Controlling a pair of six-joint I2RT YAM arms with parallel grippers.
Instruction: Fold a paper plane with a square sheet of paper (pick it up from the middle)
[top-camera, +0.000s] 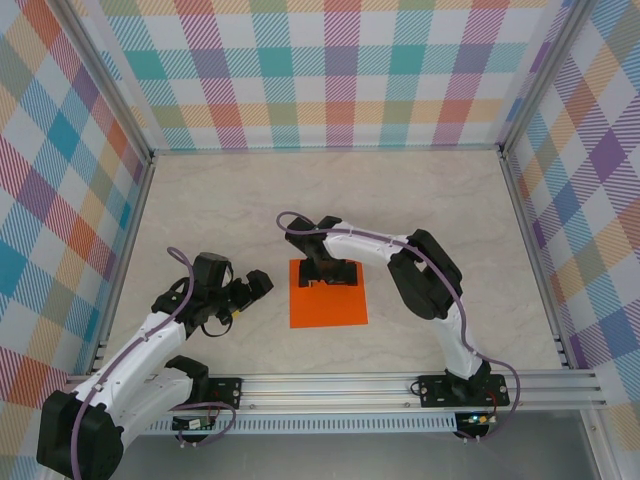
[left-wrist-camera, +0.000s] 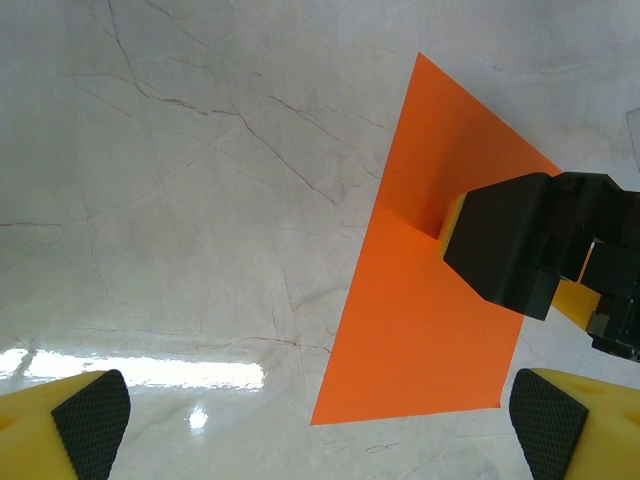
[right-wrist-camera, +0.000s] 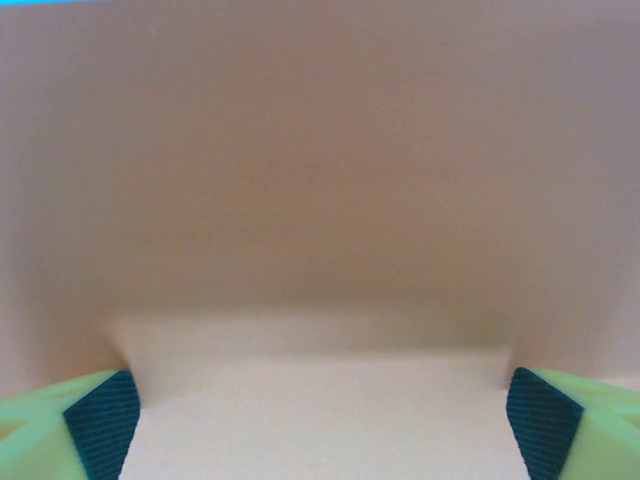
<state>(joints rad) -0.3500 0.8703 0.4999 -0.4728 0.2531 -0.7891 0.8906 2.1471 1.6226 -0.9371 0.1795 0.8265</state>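
Paper (top-camera: 330, 305) lies as an orange square on the surface (top-camera: 200, 200), around its middle and somewhat toward the near edge. Right jaws, spread wide, rest on the paper's far edge. Left jaws, also spread, hover near its left side, apart from it.

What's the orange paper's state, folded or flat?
Spread flat: the square sheet of paper lies open on the table.
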